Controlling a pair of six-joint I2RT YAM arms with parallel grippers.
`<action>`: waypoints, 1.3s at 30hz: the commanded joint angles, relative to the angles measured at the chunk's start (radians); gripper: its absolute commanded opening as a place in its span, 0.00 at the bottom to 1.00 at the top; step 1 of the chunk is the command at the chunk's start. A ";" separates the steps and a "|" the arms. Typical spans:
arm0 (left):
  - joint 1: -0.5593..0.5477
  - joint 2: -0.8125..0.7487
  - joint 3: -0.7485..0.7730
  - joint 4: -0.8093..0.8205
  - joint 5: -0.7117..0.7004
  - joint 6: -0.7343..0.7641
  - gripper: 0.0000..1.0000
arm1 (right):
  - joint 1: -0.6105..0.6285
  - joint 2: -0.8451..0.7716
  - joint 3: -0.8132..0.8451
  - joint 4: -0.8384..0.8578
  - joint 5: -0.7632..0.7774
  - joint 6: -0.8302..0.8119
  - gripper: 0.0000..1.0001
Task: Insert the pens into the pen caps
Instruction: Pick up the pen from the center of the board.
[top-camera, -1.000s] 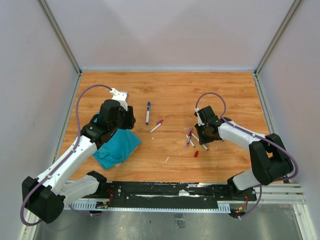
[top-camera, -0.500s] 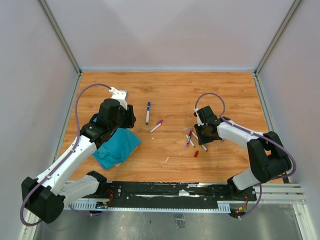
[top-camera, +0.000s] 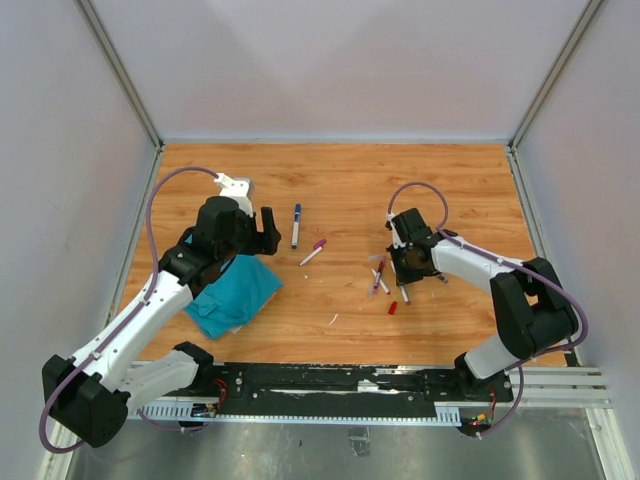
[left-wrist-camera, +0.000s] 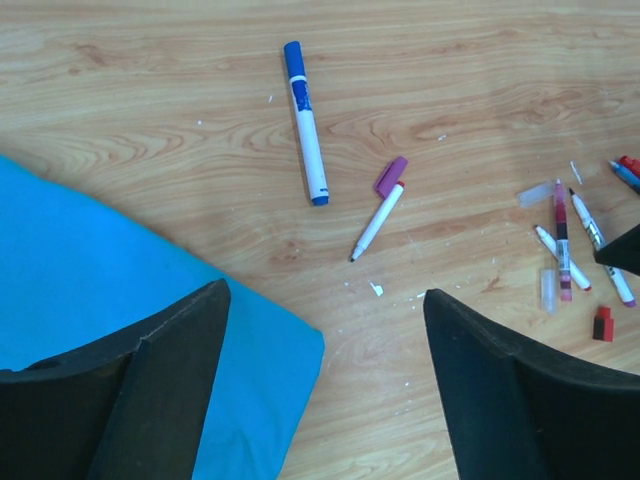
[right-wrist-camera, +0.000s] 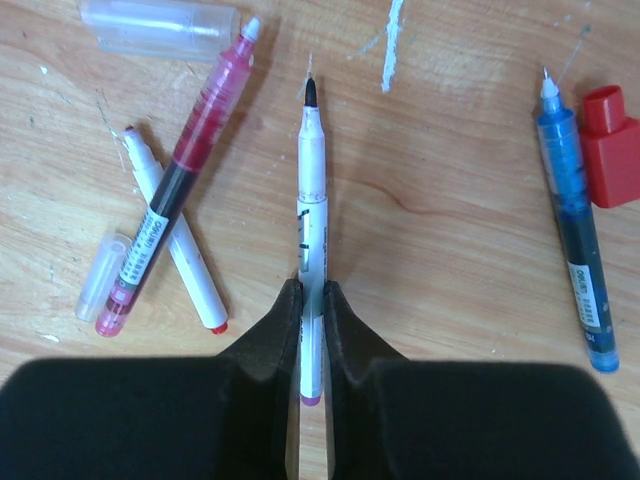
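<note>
My right gripper (right-wrist-camera: 312, 300) is shut on a white pen (right-wrist-camera: 312, 225) with a dark tip and a purple end, lying on the wood and pointing away from me. Left of it a red pen (right-wrist-camera: 180, 180) crosses a white pen (right-wrist-camera: 175, 250), with two clear caps (right-wrist-camera: 160, 27) nearby. On the right lie a blue pen (right-wrist-camera: 575, 240) and a red cap (right-wrist-camera: 612, 145). My left gripper (left-wrist-camera: 322, 292) is open and empty above the edge of the teal cloth (left-wrist-camera: 90, 270). Beyond it lie a blue-capped pen (left-wrist-camera: 305, 120) and a white pen (left-wrist-camera: 376, 222) beside a purple cap (left-wrist-camera: 391, 175).
The teal cloth (top-camera: 232, 292) lies folded at the left under the left arm. Small white scraps (top-camera: 333, 319) dot the wooden table (top-camera: 340, 180). Grey walls close in the left, far and right sides. A black rail (top-camera: 330, 385) runs along the near edge.
My right gripper has closed on the white pen and barely moved. My left gripper has opened wider; its arm has barely moved.
</note>
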 joint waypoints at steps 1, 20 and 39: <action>0.002 -0.038 0.013 0.063 -0.006 -0.050 0.91 | -0.010 -0.056 -0.028 -0.031 0.037 0.005 0.03; -0.113 -0.122 -0.206 0.402 0.190 -0.217 0.99 | -0.010 -0.568 -0.214 0.227 -0.237 0.189 0.01; -0.452 0.150 -0.261 0.773 0.211 -0.289 0.77 | -0.007 -0.718 -0.417 0.731 -0.398 0.641 0.01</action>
